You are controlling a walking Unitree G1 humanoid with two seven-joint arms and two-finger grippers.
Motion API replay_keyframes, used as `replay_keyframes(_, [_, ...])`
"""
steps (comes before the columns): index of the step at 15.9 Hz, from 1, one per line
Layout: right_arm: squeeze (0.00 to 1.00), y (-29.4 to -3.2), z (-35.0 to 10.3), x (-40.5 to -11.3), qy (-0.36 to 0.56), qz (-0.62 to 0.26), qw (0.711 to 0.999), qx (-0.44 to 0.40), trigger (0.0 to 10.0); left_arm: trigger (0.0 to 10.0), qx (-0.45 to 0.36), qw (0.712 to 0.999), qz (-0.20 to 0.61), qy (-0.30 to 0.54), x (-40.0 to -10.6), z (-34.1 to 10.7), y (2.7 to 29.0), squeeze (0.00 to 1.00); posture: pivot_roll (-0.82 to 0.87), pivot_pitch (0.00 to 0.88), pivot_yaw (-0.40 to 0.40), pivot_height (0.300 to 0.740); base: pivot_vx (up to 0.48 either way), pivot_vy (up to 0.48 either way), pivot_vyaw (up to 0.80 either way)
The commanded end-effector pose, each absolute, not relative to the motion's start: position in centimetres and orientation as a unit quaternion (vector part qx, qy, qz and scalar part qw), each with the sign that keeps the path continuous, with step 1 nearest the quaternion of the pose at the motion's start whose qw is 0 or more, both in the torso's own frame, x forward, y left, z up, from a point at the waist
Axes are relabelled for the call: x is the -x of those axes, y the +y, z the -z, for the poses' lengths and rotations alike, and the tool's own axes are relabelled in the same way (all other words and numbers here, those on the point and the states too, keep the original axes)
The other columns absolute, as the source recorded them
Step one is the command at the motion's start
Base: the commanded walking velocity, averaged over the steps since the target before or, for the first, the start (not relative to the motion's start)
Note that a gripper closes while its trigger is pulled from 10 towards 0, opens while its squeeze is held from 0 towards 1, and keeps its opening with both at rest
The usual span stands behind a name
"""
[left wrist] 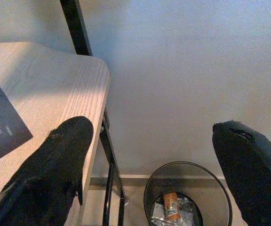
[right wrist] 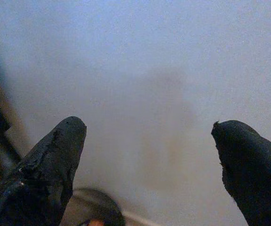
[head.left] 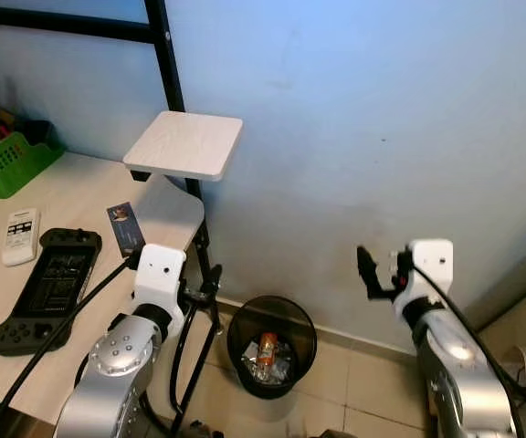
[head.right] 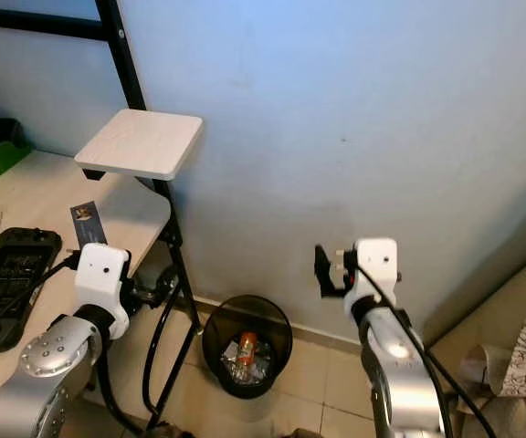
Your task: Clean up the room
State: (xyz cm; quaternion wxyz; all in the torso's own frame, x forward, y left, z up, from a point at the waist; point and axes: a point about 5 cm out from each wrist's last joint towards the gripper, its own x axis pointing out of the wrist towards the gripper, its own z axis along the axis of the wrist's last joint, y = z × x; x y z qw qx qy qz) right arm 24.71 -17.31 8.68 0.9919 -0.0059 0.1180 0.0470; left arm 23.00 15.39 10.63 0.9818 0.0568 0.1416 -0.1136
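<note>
- Left eye view: we look down on a pale wooden desk (head.left: 80, 301) at our 9 o'clock and a black mesh waste bin (head.left: 272, 345) on the tiled floor (head.left: 373, 383) at 6 o'clock, against the blue wall (head.left: 354, 119). An orange-labelled bottle (head.left: 267, 348) stands near upright in the bin among crinkled clear wrappers; its print is too small to read.
- On the desk a black game controller (head.left: 46, 290) lies with its long axis running from 7 to 1 o'clock. A white remote (head.left: 20, 236) lies just beside it at 10 o'clock, long axis nearly 6 to 12. A dark card (head.left: 126, 228) lies near the desk's edge, long axis roughly 12 to 6; its writing cannot be read. A green basket (head.left: 9, 161) sits at the far corner.
- A small white shelf (head.left: 184, 144) juts from the black frame (head.left: 167, 64) above the desk.
- Right eye view: the right hand (head.right: 322, 271) is raised before the wall, up and toward 2 o'clock from the bin.
- Left wrist view: the left hand (left wrist: 154, 160) is open and empty, one of its fingers (left wrist: 55, 165) over the desk edge just beside the card, the bin between the fingers below.
- Right wrist view: the right hand is spread wide and empty, facing bare wall, with the bin's rim low between the fingers.
</note>
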Motion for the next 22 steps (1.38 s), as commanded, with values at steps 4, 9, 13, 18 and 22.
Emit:
replay_keyframes(4, [0.0, -16.1, -9.2, -24.0, 0.125, -0.077, 0.989, -0.012, 10.0, 10.0, -0.063, 0.985, 0.099, 0.13, -23.1, -11.0, 16.0, 0.0, -0.01, 0.0, 0.02, 0.74, -0.282, 0.0, 0.0])
replay_keyframes(9, [0.0, -16.4, -9.2, -24.0, 0.146, -0.067, 0.987, -0.021, 10.0, 10.0, -0.072, 0.984, 0.098, 0.129, -23.3, -11.0, 16.1, 0.0, 0.0, 0.0, 0.006, 0.74, -0.098, 0.0, -0.32])
replay_keyframes(13, [0.0, -16.3, -9.3, -24.1, 0.148, -0.067, 0.986, -0.017, 10.0, 10.0, -0.072, 0.985, 0.093, 0.129, -23.4, -11.0, 16.3, 0.0, 0.0, 0.0, -0.003, 0.74, 0.0, 0.0, -0.8])
replay_keyframes(18, [0.0, -15.8, -9.3, -24.3, 0.15, -0.073, 0.986, -0.01, 10.0, 10.0, -0.045, 0.989, 0.089, 0.113, -23.8, -11.7, 16.3, 0.0, 0.03, 0.0, -0.021, 0.74, 0.0, 0.0, -0.8])
replay_keyframes(22, [0.0, -16.0, -9.1, -24.5, 0.15, -0.058, 0.987, -0.013, 10.0, 10.0, -0.032, 0.991, 0.073, 0.108, -23.7, -12.0, 16.8, 0.0, 0.04, 0.0, -0.014, 0.74, 0.0, 0.0, -0.8])
